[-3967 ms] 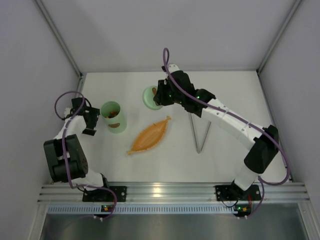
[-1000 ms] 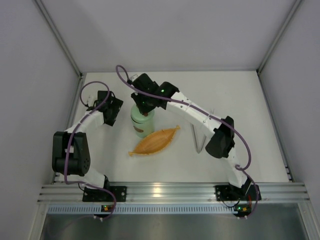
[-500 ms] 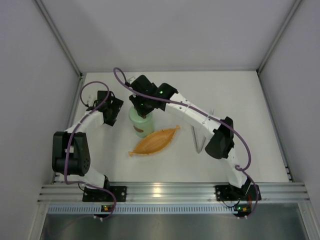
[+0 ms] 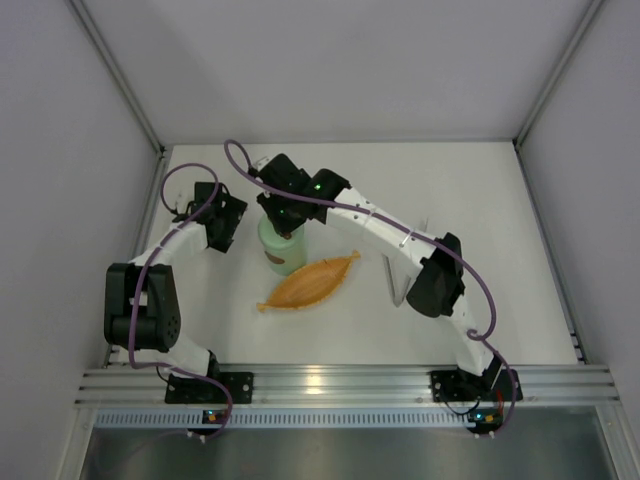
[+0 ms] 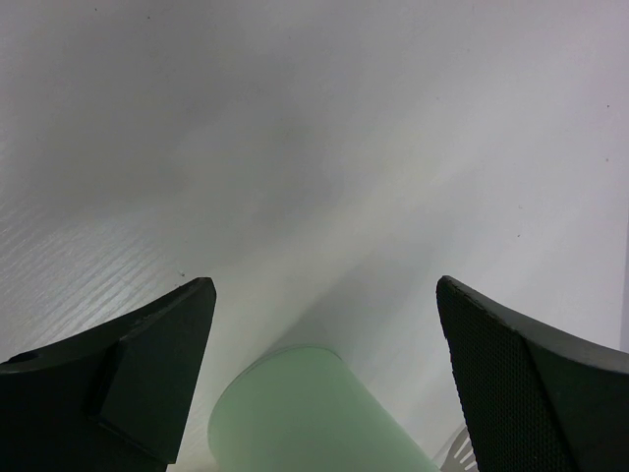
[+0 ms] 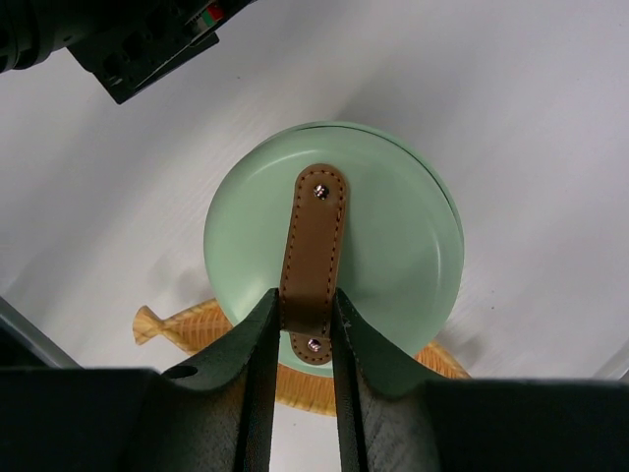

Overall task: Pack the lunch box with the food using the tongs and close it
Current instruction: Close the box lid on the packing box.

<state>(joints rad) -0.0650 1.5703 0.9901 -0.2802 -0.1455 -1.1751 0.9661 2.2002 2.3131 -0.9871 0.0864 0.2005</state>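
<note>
The mint-green lunch box (image 4: 281, 255) stands mid-table with its round lid (image 6: 393, 236) on top. My right gripper (image 6: 303, 300) is shut on the lid's brown handle (image 6: 314, 231), directly above the tub (image 4: 285, 222). My left gripper (image 5: 324, 283) is open just left of the tub, whose green wall (image 5: 305, 413) lies low between its fingers without touching them. In the top view the left gripper (image 4: 232, 224) sits a short way from the tub. The tongs (image 4: 393, 283) lie on the table to the right, partly under the right arm. The food is hidden.
An orange leaf-shaped tray (image 4: 308, 283) lies just in front of the tub, its ends showing under the lid (image 6: 187, 324). The right arm stretches across the middle of the table. White walls enclose the table at back and sides.
Four seconds ago the lid was at the back and the open tub at the left by my left gripper. Now the lid rests on the tub mid-table; in the last second the right wrist edged slightly left.
</note>
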